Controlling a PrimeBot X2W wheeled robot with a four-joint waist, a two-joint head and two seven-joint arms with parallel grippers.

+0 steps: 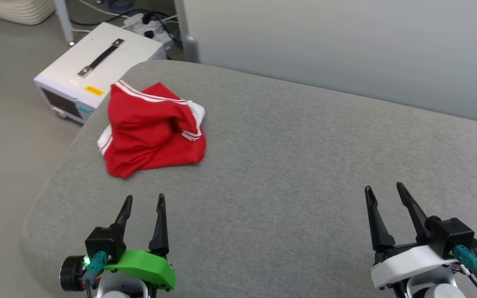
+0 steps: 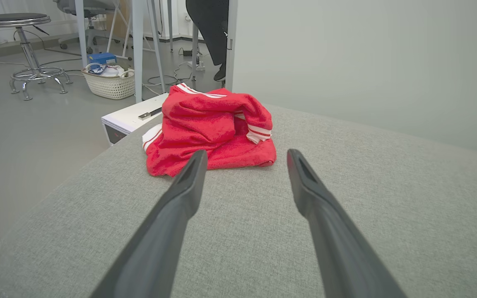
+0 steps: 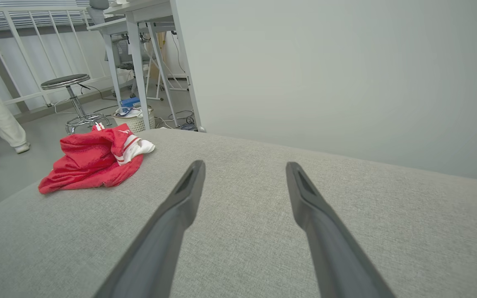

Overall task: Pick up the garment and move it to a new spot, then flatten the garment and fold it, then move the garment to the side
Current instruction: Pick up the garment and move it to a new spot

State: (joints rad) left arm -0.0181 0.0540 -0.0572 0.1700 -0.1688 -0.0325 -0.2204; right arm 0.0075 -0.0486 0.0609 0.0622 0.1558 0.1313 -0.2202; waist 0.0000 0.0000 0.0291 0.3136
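— Where did you have the garment?
— Your grey padded surface [image 1: 296,165] took up most of the scene. The garment [image 1: 149,132] lay crumpled at its far left corner, just beside the white box [image 1: 97,62] on the floor.
— And your grippers?
— Your left gripper [image 1: 144,199] hovered near the garment, jaws spread and empty. Your right gripper [image 1: 383,188], well apart at the near right, was spread too and held nothing.

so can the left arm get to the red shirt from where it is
Probably yes: the left gripper is open, and only grey cushion lies between it and the crumpled garment.
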